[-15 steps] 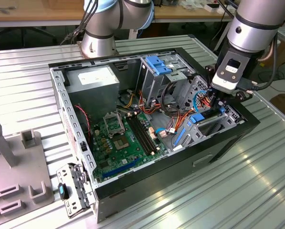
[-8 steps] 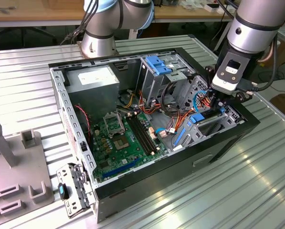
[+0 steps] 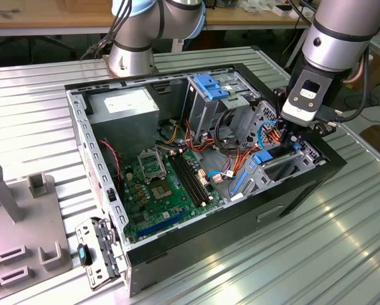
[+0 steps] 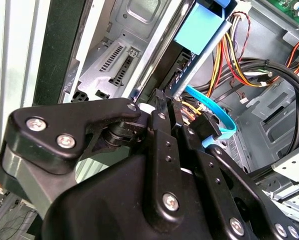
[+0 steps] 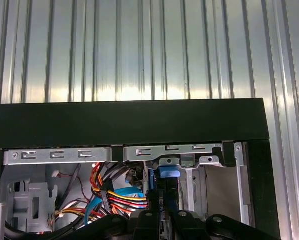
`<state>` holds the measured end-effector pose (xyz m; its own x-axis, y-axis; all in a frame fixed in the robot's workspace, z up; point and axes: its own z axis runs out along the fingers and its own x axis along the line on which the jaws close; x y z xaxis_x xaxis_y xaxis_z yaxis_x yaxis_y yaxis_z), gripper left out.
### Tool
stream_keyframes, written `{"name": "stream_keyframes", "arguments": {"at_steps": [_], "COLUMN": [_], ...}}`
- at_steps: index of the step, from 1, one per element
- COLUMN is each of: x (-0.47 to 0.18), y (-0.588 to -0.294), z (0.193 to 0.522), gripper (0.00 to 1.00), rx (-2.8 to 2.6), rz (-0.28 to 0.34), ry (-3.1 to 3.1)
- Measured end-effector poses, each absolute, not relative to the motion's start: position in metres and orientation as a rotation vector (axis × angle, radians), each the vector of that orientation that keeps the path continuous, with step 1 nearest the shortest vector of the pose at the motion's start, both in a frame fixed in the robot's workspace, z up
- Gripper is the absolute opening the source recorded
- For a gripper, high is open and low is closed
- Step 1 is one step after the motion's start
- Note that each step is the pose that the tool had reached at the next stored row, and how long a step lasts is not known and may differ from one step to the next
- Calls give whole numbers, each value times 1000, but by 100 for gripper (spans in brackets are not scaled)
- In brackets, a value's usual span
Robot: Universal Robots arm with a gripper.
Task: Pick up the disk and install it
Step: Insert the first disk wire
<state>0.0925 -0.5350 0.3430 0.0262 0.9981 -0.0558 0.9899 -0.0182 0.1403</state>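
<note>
Gripper (image 3: 290, 132) down inside open computer case (image 3: 241, 216), at exterior view's right. Fingers (image 4: 162, 112) pinch disk (image 4: 199, 30) edge, blue frame upright beside wires (image 4: 239, 70).

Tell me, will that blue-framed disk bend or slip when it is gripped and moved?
Probably stiff: the disk looks like a dark metal body in a blue plastic frame. Being mostly metal, it is likely heavy for its size. The smooth frame might slip, though the end effector appears clamped on its edge.
</note>
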Motion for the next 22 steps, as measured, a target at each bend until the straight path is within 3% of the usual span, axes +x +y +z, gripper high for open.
{"name": "stream_keyframes", "arguments": {"at_steps": [22], "x": [91], "y": [-534], "z": [346], "gripper": [16], "rx": [2150], "rz": [88], "ry": [2093]}}
